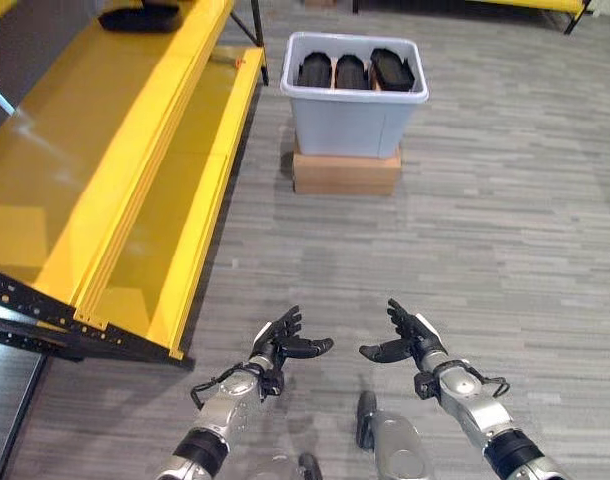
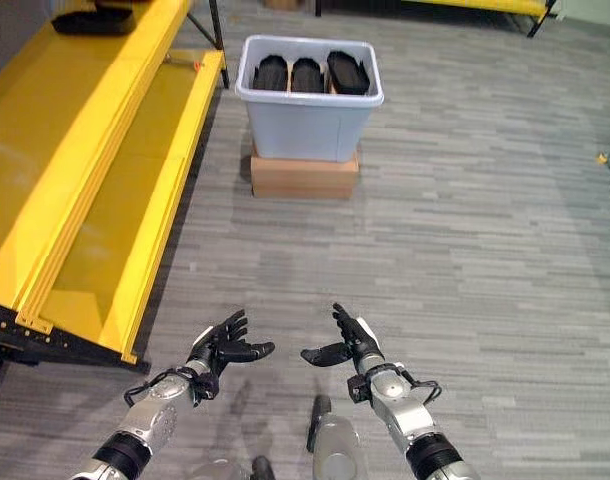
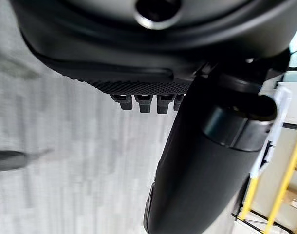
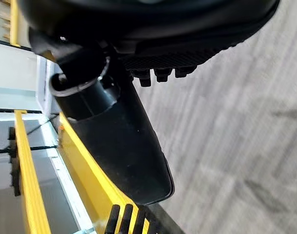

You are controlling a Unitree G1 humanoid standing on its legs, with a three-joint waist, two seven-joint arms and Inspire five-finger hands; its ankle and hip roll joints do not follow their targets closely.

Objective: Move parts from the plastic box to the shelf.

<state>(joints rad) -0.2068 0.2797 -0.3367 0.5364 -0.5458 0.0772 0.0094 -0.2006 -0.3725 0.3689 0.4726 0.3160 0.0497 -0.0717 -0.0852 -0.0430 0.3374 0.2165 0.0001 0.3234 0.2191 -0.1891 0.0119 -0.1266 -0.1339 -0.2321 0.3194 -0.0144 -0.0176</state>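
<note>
A yellow shelf (image 1: 105,170) runs along the left of the head views, with flat tiers stepping down toward the floor on a dark frame. At its far end, on the upper tier, lies one black part (image 1: 140,15), low and oblong; its finer form is too small to make out.

To the right of the shelf's far end, a little apart from it, stands the plastic box (image 1: 353,120), pale grey-white with a rolled rim and sides that taper downward. Three black parts (image 1: 351,70) sit in it side by side, filling its open top from left to right; they look dark, rounded and ribbed, with thin brown strips between them. The box rests on a flat brown cardboard carton (image 1: 346,172), which lies on the grey plank-pattern floor (image 1: 505,230).

Near the bottom of the head views, well short of the box, the left hand (image 1: 276,345) hangs over the floor just right of the shelf's near corner, fingers spread and relaxed, thumb pointing inward, holding nothing. Just beside it, with a gap between the two thumbs, the right hand (image 1: 413,338) mirrors it, fingers loosely extended and empty. Open floor lies between the hands and the box.

In the right wrist view, yellow shelf rails (image 4: 27,185) show past the thumb.
</note>
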